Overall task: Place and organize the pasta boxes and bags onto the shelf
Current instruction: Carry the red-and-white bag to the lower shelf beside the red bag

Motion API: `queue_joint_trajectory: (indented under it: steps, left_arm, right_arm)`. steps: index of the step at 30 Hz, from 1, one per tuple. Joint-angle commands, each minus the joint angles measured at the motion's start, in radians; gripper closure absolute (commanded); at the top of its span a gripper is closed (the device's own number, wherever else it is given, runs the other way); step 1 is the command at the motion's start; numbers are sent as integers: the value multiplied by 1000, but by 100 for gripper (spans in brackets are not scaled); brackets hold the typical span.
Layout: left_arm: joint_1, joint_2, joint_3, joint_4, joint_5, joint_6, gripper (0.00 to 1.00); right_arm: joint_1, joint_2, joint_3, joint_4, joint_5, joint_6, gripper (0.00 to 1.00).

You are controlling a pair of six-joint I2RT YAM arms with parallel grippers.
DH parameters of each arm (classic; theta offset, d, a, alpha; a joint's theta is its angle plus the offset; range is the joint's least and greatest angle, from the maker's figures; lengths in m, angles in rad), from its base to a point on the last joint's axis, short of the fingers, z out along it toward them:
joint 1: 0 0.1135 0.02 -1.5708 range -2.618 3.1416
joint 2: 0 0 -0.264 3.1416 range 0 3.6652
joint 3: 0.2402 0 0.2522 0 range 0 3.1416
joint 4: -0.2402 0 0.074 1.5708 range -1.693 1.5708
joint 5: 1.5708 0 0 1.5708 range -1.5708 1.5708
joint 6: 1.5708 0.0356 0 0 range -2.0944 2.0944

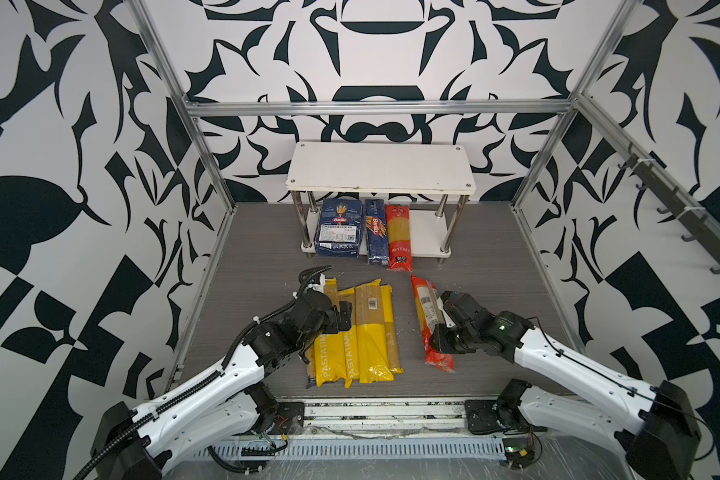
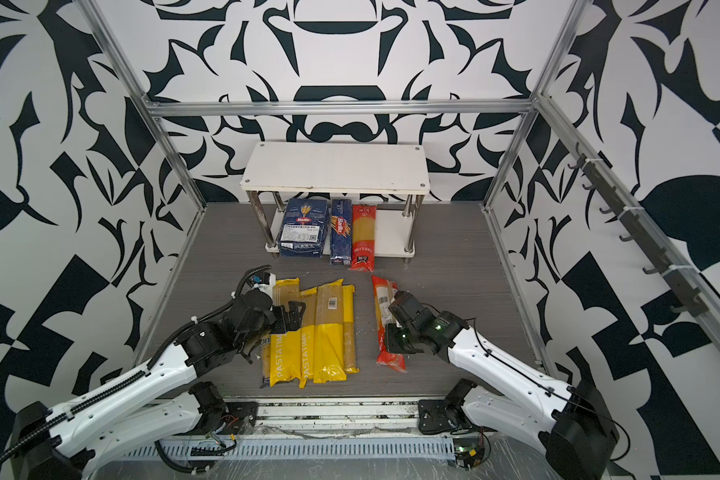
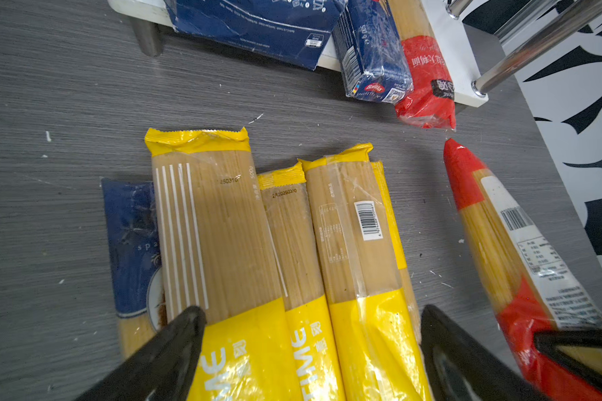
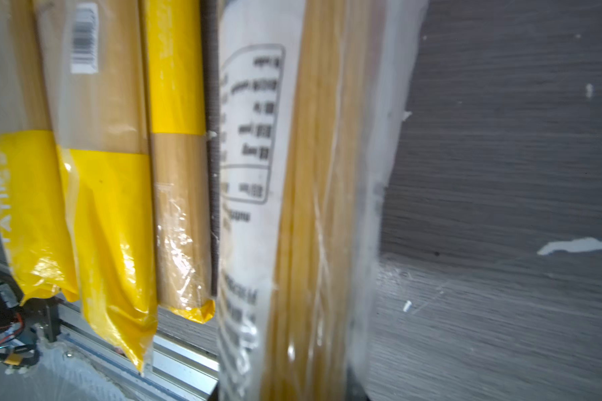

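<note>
Bright, even light; right wrist view seemingly motion-blurred.

yellow-and-clear bags [image 1: 371, 340], red-and-clear bags [image 1: 422, 299], dark-blue boxes [image 1: 336, 232]

Grey tabletop [image 1: 258, 270], white shelf [image 1: 379, 170] (two tiers), yellow bags [image 1: 371, 332] lying flat

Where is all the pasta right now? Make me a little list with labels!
on shelf, lower board: wide Barilla box, narrow Barilla box, red spaghetti bag, side by side
on table: four yellow PASTATIME bags, dark-blue bag partly under them
left gripper: open, above the yellow bags
right gripper: shut on second red bag
</note>
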Motion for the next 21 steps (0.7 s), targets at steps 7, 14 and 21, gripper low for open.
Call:
queue_joint_trajectory:
  steps: [7,14,21]
  left_arm:
    - [-3,21,61,-36,-16,22,1]
    - [-3,30,67,-36,-29,27,1]
    - [-3,39,79,-40,-45,40,1]
  right_arm:
    - [-58,15,233,22,35,-160,95]
    - [-124,117,340,31,55,-254,96]
    - [-214,262,458,91,76,-337,96]
